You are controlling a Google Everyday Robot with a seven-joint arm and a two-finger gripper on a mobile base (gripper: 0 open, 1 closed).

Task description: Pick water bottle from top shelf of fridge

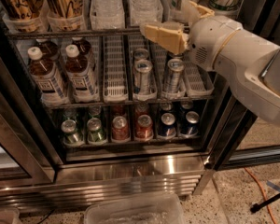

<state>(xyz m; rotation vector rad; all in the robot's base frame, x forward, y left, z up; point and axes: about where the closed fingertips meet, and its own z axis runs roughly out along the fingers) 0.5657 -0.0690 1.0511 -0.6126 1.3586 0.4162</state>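
Note:
Two clear ribbed water bottles (107,3) (142,1) stand side by side in lane trays at the middle of the top shelf (60,33), their tops cut off by the frame edge. My gripper (170,20), with tan fingers (161,35) on a white arm, is in front of the shelf's front edge. It is just right of and slightly below the right water bottle and touches neither. The fingers look spread and hold nothing. The fridge (130,171) has its door open.
Tall printed cans (18,1) stand at the top left. Brown tea bottles (44,76) and slim silver cans (142,73) fill the middle rack. Short green, red and blue cans (120,127) fill the lower rack. A clear plastic bin (135,211) lies on the floor in front, and an orange cable (261,190) at the right.

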